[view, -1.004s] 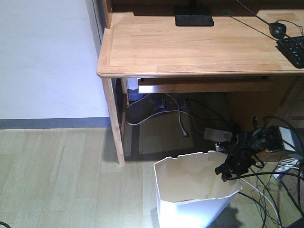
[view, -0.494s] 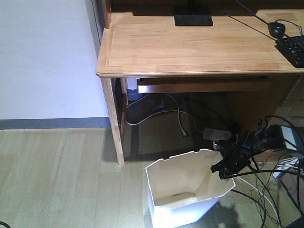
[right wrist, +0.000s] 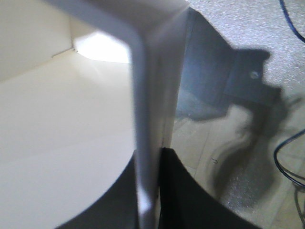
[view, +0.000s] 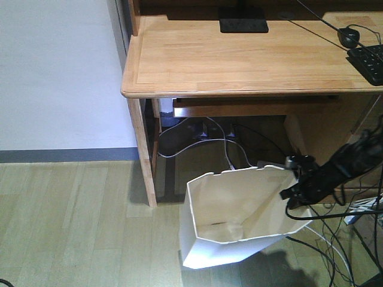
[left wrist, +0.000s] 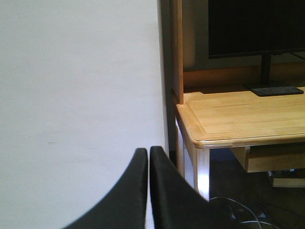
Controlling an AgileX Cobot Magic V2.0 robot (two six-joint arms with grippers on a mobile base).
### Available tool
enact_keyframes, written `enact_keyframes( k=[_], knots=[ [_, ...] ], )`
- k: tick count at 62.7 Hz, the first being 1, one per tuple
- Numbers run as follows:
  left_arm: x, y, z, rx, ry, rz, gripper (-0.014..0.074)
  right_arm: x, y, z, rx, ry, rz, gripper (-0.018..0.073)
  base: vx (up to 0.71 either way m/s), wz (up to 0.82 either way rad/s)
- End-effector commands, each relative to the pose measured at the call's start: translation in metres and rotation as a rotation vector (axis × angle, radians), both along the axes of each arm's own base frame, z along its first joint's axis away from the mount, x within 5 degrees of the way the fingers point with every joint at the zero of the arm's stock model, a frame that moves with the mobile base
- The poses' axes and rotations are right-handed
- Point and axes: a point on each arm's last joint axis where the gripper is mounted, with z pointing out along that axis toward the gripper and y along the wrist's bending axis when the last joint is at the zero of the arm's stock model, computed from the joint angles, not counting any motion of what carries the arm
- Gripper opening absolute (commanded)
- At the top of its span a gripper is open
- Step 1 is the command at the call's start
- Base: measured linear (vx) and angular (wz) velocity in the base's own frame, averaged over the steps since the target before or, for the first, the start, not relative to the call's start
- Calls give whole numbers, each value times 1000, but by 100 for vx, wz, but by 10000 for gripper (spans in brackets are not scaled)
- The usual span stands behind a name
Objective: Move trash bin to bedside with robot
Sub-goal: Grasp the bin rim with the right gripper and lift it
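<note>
You are probably looking at a home study or bedroom corner. A light wooden desk (view: pixel 239 54) is carrying a monitor (left wrist: pixel 255 26), a keyboard (view: pixel 368 63) and a mouse (view: pixel 349 37). Cables (view: pixel 226 149) are trailing beneath it, and pale plank flooring (view: pixel 72 221) is meeting a plain white wall (view: pixel 60 72).
</note>
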Motion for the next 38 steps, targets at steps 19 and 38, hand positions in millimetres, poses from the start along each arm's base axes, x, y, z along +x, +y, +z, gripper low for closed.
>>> enact_keyframes(
  k=[19, 38],
  knots=[
    [0, -1, 3, -22, -70, -9, -6, -58, -14, 126, 227, -137, -120, -4, 0, 0],
    [0, -1, 3, -22, -70, -9, -6, -88, -1, 168, 270, -174, -100, -4, 0, 0]
  ],
)
